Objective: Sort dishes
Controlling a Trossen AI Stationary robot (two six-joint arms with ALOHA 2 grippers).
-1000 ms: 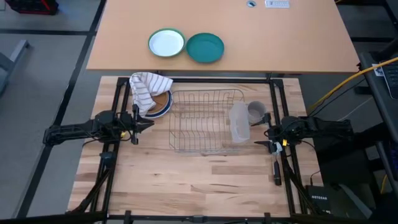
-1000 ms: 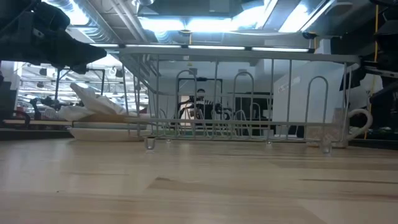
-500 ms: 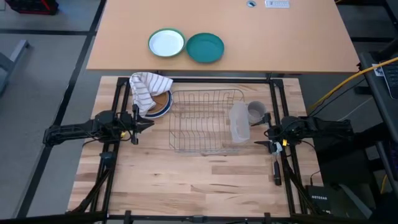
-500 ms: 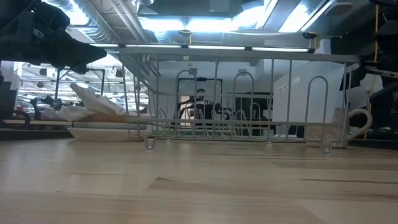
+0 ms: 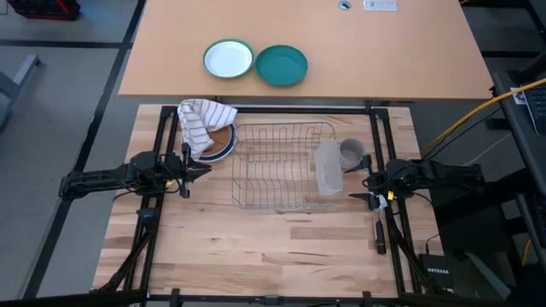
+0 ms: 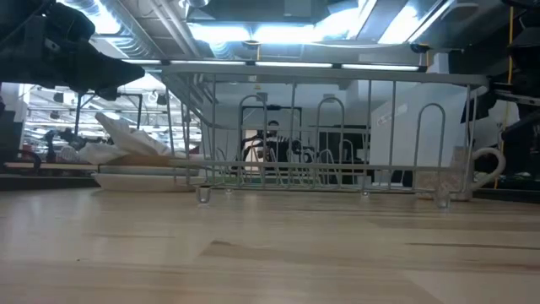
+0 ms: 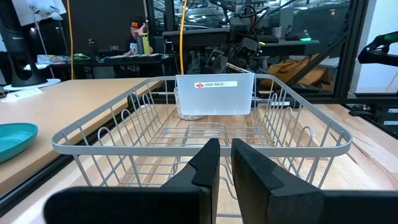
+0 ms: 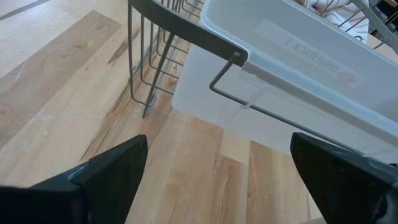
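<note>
Wire makes up the dish rack (image 5: pixel 284 165), which stands mid-tabletop (image 5: pixel 256 247) in the high view and serves as the landmark. Just beside its far-left corner sits a stack of plates (image 5: pixel 223 143); only a tan-brown top and a dark blue edge show, since a striped cloth (image 5: pixel 202 120) is draped over most of it. A clear plastic bin (image 5: pixel 328 166) hangs on the rack's right end, with a grey mug (image 5: pixel 351 153) just beyond it. The left tool (image 5: pixel 200 168) hovers by the rack's left end, the right tool (image 5: pixel 359 181) by its right end. On the far table behind the rack lie a green-rimmed white plate (image 5: pixel 229 59) and a teal plate (image 5: pixel 281 66).

From the low view, the plate stack (image 6: pixel 139 179) lies flat on the tabletop left of the rack (image 6: pixel 321 135), the cloth (image 6: pixel 126 139) heaped on top.

Through the left wrist view, the left tool (image 7: pixel 224 163) points into the rack (image 7: pixel 205 134), its fingers nearly together with a thin gap, grasping nothing.

Through the right wrist view, the right tool (image 8: pixel 217 171) is spread wide and released, facing the bin (image 8: pixel 292 68) at the rack's end.
</note>
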